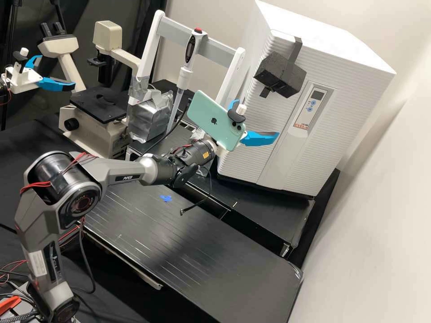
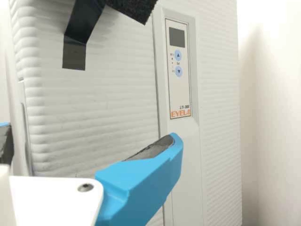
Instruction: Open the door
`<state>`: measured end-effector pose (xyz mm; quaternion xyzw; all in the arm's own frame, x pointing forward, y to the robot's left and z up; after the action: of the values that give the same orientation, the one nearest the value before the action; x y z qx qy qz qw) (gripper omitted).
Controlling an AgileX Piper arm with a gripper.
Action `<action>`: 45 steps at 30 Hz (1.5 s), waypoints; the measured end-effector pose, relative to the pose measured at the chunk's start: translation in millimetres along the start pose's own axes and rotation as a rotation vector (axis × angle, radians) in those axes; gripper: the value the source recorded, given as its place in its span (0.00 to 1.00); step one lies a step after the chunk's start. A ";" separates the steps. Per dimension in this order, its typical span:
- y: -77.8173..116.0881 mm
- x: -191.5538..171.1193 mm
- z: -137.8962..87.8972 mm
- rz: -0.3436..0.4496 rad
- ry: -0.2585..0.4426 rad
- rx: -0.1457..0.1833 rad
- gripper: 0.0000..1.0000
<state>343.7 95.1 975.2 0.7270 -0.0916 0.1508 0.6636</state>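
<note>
My gripper (image 1: 255,119) is open in the high view, in front of the white ribbed cabinet's lower left part, with nothing between its blue fingers. The cabinet's door (image 1: 251,158) looks shut, flush with the control panel strip beside it. A black foam block (image 1: 280,74) is fixed with black tape high on the front, above the fingers. In the wrist view the gripper (image 2: 89,131) has its two fingers wide apart before the door (image 2: 103,106), one finger overlapping the panel strip. Whether a finger touches the door, I cannot tell.
A mint phone (image 1: 213,119) is mounted on the arm's wrist. Left of the cabinet stand a pipette (image 1: 183,76) on a white frame, a silver-taped block (image 1: 150,119) and a microscope (image 1: 101,105). A wall is close on the cabinet's right.
</note>
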 end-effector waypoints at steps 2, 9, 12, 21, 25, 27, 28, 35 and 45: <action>-0.6 0.3 0.8 -0.002 -0.002 0.000 0.00; -2.8 2.4 3.5 -0.006 -0.008 0.000 0.00; -3.3 2.6 4.0 -0.007 -0.009 0.000 0.00; -3.9 2.6 3.5 -0.015 -0.003 -0.003 0.00; -4.7 2.6 2.9 -0.023 0.004 -0.004 0.00; -5.1 2.2 3.4 -0.025 0.001 0.011 0.00; -6.1 1.6 4.1 -0.029 0.002 0.012 0.00; -6.1 -1.9 7.2 -0.044 0.003 0.032 0.00; -1.3 -4.7 10.1 -0.044 0.009 0.030 0.00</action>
<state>340.7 85.0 971.6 0.7380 -0.0700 0.1409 0.6562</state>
